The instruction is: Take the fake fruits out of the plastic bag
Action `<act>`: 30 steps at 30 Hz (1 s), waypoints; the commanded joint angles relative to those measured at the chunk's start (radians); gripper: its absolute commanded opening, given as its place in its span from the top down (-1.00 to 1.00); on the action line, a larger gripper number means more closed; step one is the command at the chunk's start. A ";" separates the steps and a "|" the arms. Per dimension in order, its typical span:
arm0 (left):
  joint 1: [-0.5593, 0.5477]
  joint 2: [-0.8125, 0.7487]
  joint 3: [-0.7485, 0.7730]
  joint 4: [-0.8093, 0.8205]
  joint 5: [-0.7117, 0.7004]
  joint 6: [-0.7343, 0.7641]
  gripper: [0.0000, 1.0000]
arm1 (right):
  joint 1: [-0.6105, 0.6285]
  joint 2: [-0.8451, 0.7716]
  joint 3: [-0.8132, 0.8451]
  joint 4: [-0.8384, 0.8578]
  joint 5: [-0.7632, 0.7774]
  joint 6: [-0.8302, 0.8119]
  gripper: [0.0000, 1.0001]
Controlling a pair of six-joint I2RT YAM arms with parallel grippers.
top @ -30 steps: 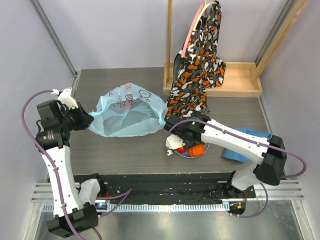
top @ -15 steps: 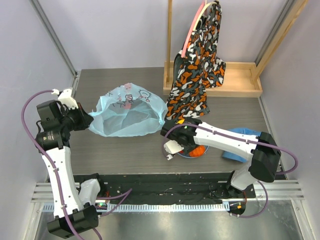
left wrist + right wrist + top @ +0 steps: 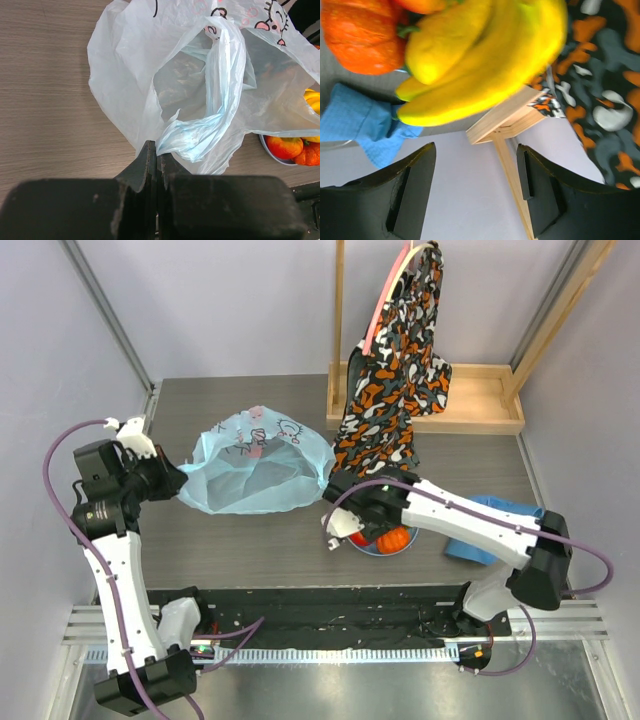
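Note:
The light-blue plastic bag [image 3: 255, 468] lies on the table, its mouth facing my left gripper [image 3: 168, 480]. That gripper is shut on the bag's twisted handle [image 3: 200, 132]. No fruit shows inside the bag [image 3: 190, 75]. A red fruit [image 3: 360, 537] and an orange ribbed fruit [image 3: 396, 538] sit on a small round plate [image 3: 378, 551]. My right gripper [image 3: 350, 530] is over the plate, open and empty. Its wrist view shows the yellow banana bunch [image 3: 480, 65] and the orange fruit [image 3: 362, 35] close ahead of the gripper [image 3: 475, 165]. No green fruit is clearly visible.
A blue cloth [image 3: 500, 528] lies right of the plate. A wooden frame and tray [image 3: 470, 400] stand at the back right, with a patterned orange, black and white garment [image 3: 395, 370] hanging down to the table.
My right wrist has moved only a little. The left arm and the bag have not moved.

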 commanded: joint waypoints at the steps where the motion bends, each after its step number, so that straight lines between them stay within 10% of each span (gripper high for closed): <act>1: -0.004 0.007 0.026 0.037 0.016 -0.001 1.00 | -0.014 -0.120 0.144 0.009 0.004 -0.052 -0.46; 11: -0.001 0.037 0.162 0.022 -0.277 0.042 1.00 | -0.366 -0.353 0.049 0.544 -0.154 0.218 -0.71; 20: 0.073 0.217 0.263 -0.076 -0.523 -0.047 1.00 | -0.888 -0.320 -0.014 0.623 -0.289 0.601 -0.71; 26: 0.071 0.130 0.263 -0.035 -0.267 -0.115 -0.84 | -0.920 -0.301 -0.028 0.557 -0.439 0.742 -0.75; 30: 0.071 0.070 0.291 0.022 -0.244 -0.124 -1.00 | -0.920 -0.312 -0.037 0.563 -0.495 0.870 -0.78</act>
